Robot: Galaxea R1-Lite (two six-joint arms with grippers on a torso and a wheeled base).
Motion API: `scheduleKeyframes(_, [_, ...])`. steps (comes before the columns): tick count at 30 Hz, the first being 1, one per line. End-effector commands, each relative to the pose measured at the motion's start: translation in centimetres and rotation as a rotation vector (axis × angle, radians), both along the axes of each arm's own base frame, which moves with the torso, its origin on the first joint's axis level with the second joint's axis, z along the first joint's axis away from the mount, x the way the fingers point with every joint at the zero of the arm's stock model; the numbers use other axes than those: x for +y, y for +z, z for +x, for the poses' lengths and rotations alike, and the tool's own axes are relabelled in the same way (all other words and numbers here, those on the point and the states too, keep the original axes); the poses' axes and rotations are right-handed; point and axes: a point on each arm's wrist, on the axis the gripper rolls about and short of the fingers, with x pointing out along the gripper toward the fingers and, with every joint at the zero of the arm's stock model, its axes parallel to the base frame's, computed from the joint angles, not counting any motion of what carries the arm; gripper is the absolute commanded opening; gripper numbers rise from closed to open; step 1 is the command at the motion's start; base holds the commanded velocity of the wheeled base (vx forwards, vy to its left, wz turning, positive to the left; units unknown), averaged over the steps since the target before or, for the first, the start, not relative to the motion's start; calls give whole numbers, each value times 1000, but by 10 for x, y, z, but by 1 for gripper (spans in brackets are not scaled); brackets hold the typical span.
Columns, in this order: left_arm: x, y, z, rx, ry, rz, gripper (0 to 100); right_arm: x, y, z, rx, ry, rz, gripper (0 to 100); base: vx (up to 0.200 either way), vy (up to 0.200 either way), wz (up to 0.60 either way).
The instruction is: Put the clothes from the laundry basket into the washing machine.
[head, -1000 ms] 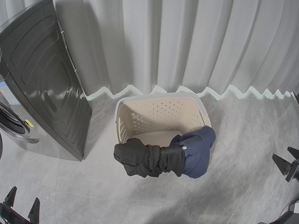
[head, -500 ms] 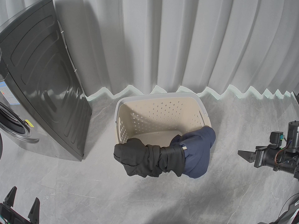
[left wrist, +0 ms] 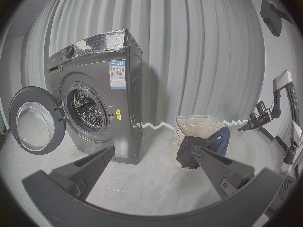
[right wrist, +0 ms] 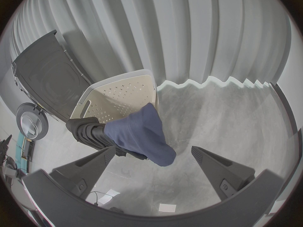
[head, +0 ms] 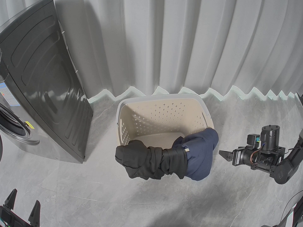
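Clothes hang over the near rim of the laundry basket (head: 164, 97), on the side facing the robot: a black garment (head: 148, 161) towards the left and a navy garment (head: 202, 156) towards the right. The two overlap in the middle, where a black band lies across the navy cloth. The rest of the basket looks bare inside. The washing machine (left wrist: 94, 95) stands well off to the left with its door (left wrist: 36, 120) swung open and the drum showing. The right gripper (head: 225, 155) is low, just to the right of the navy garment and pointing at it, its fingers spread wide and holding nothing. The left gripper (head: 24, 196) waits low at the near left, also spread and empty. The step in hand looks like a first grab at the navy piece. To do it well, go for the thick fold lying over the rim rather than the loose hanging edge, and close on cloth alone, clear of the plastic wall. Lift straight up before swinging left. Since the black piece overlaps the navy one, it may drag along or tug the light basket, so pull slowly.
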Motion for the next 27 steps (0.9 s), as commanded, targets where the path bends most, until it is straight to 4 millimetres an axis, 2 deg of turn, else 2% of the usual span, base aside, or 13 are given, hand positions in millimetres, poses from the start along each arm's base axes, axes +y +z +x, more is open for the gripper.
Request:
scheduleKeyframes(1, [0,-4,0,-1,1,0,100,13,-38,16,71,30,-24,100,0,0,0])
scheduleKeyframes(8, [0,-4,0,-1,1,1,100,28,-48,28,65,77,-17,100,0,0,0])
scheduleKeyframes(17, [0,-4,0,-1,1,0,100,36,-61,51,55,88,-13,100,0,0,0])
scheduleKeyframes(27, [0,-4,0,-1,0,0,100,50,-68,63,40,118,-8,100,0,0,0])
